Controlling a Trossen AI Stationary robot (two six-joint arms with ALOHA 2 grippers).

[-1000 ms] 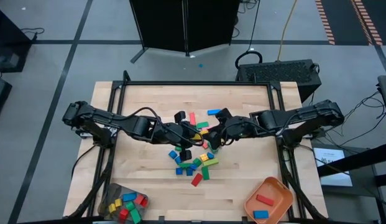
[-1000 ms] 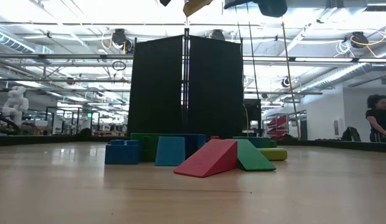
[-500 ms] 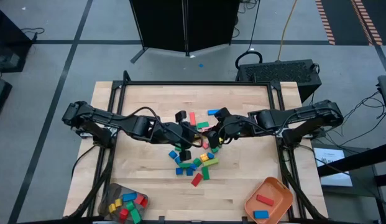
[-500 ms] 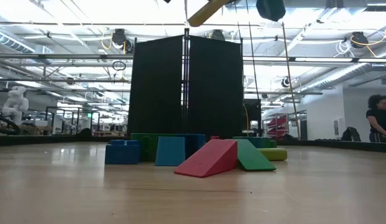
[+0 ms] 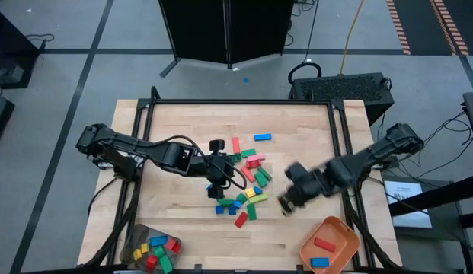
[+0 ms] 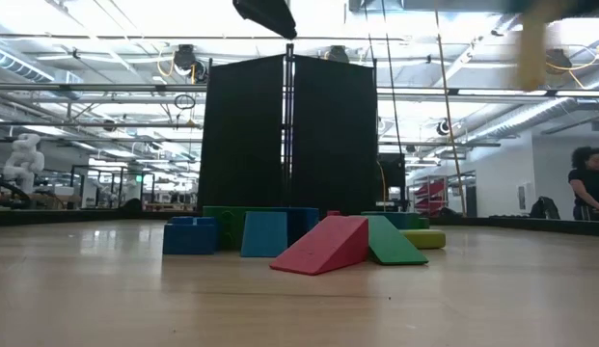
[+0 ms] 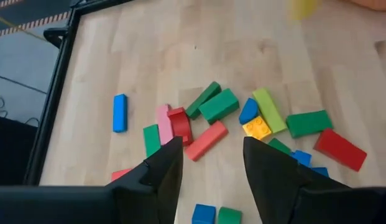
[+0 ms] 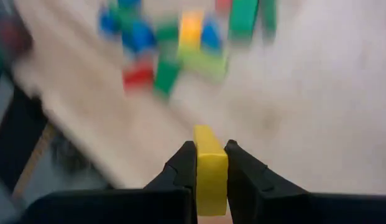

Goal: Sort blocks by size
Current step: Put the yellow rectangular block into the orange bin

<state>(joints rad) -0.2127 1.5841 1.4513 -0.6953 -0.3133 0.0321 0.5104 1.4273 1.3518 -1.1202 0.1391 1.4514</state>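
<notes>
Several blocks [image 5: 244,194] in red, blue, green, yellow and pink lie loosely scattered on the wooden table [image 5: 183,122]. My left gripper [image 5: 215,183] hangs open above the left part of this pile. In its wrist view the gripper [image 7: 208,155] has nothing between its fingers, and a red block [image 7: 205,140] lies beyond them. My right gripper [image 5: 286,200] is to the right of the pile, between it and the orange tray [image 5: 339,228]. It is shut on a long yellow block [image 8: 210,163]. My right gripper pinches the yellow block's two long sides [image 8: 209,186] between its two fingers. The block lies along the fingers, and its free end [image 8: 208,132] sticks out past the fingertips. It is lifted clear of the table.
The orange tray at the near right corner holds a red block [image 5: 323,244] and a blue block [image 5: 319,262]. A grey container [image 5: 135,242] at the near left corner holds several blocks. A lone blue block [image 5: 262,138] lies toward the far edge.
My right gripper stood close to my left gripper over the pile. It has swung fast toward the table's near right corner and the orange tray, carrying the yellow block clear of the table. The pile has kept still.
</notes>
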